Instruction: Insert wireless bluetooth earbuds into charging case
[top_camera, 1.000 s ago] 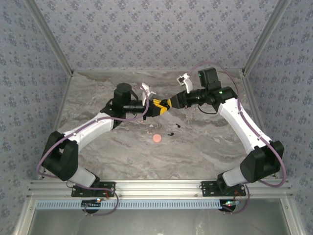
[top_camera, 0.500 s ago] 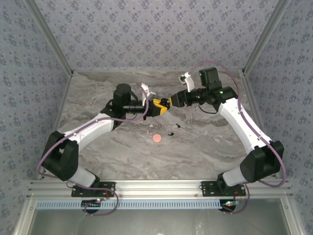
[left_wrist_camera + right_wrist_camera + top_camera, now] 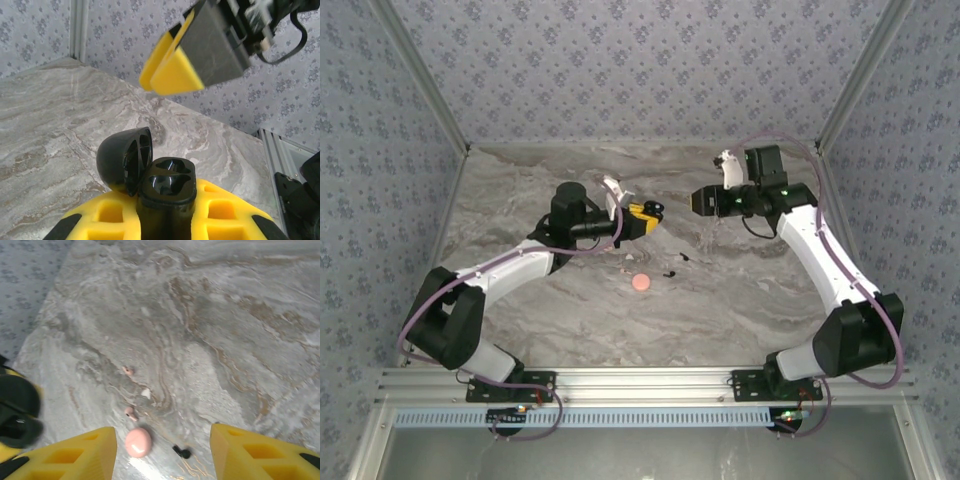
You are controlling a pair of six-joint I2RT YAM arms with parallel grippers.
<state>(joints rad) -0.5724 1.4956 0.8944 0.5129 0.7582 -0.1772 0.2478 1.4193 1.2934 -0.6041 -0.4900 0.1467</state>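
The left gripper (image 3: 638,219) is clamped on the black charging case (image 3: 167,186) at mid-frame in the top view. Its lid (image 3: 125,157) is flipped open and both sockets look empty. Just to the right, the right gripper (image 3: 698,201) hangs with its fingers apart, holding nothing. Lower on the marble table (image 3: 750,300), one black earbud (image 3: 182,452) lies near a pink disc (image 3: 137,442). A second dark speck (image 3: 683,256) is probably the other earbud. For a clean pick, the right gripper should drop straight over one bud, straddle it, and close low against the table, clear of the disc.
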